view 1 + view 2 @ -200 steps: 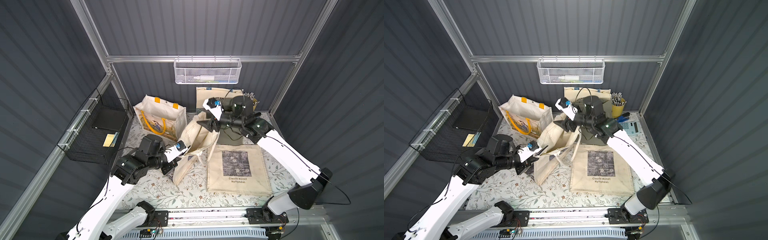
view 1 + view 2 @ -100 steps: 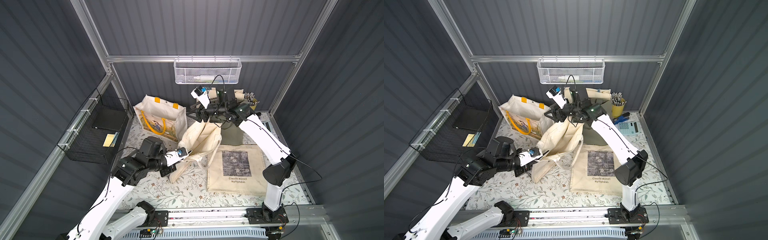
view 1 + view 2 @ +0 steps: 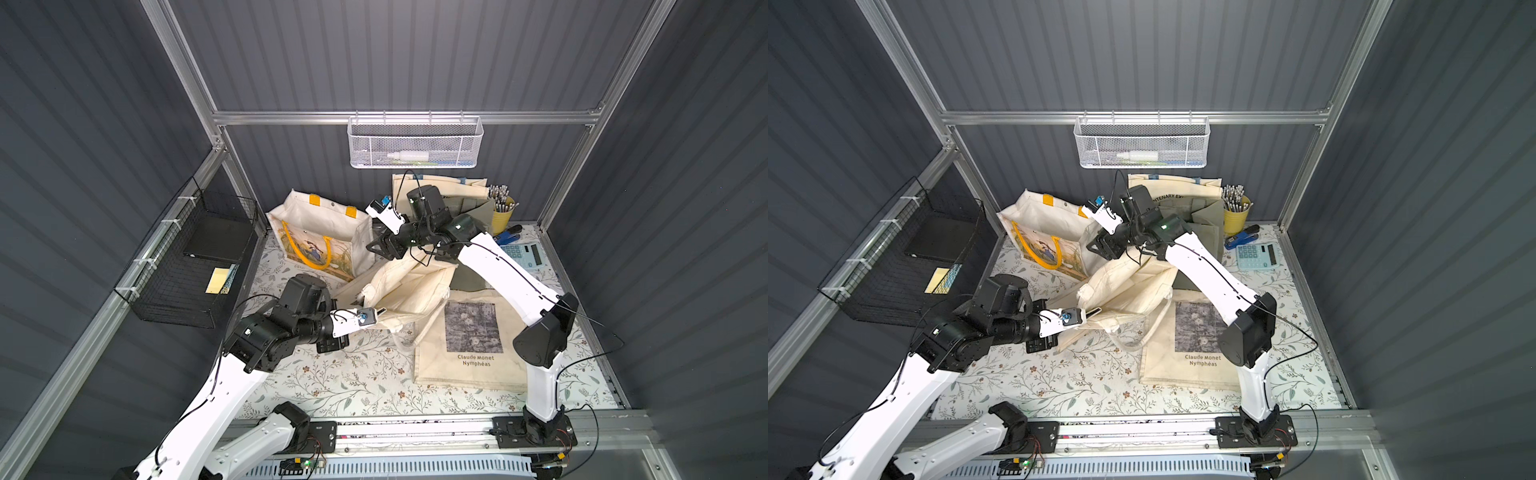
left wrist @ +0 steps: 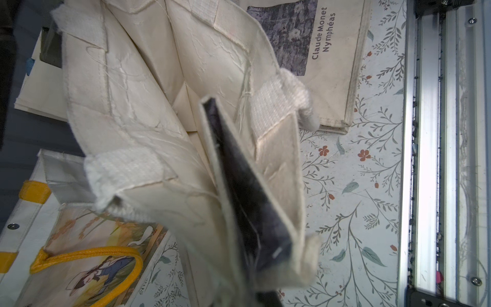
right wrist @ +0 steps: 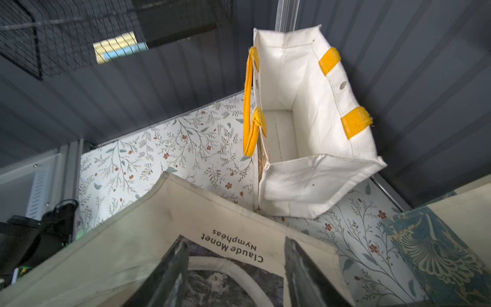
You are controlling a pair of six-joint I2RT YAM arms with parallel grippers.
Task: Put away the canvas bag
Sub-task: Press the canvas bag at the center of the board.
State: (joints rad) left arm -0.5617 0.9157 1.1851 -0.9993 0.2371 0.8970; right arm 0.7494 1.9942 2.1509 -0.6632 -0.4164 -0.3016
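The cream canvas bag stands crumpled in mid-table, its mouth facing up. My left gripper is shut on its near rim; in the left wrist view a dark patch shows in a fold of the cloth. My right gripper hovers at the bag's far top end, beside the tote. In the right wrist view that gripper is open. The bag's printed "Claude Monet" face and a white strap lie just behind the fingers, with nothing pinched.
An open white tote with yellow handles stands at the back left. A second printed bag lies flat front right. A black wire basket hangs on the left wall. At the back right are more bags, a pen cup, a stapler and a calculator.
My right gripper has swung left toward the tote and dropped lower, its elbow folding down. The bag has sagged lower. My left gripper has kept its hold and shifted slightly right.
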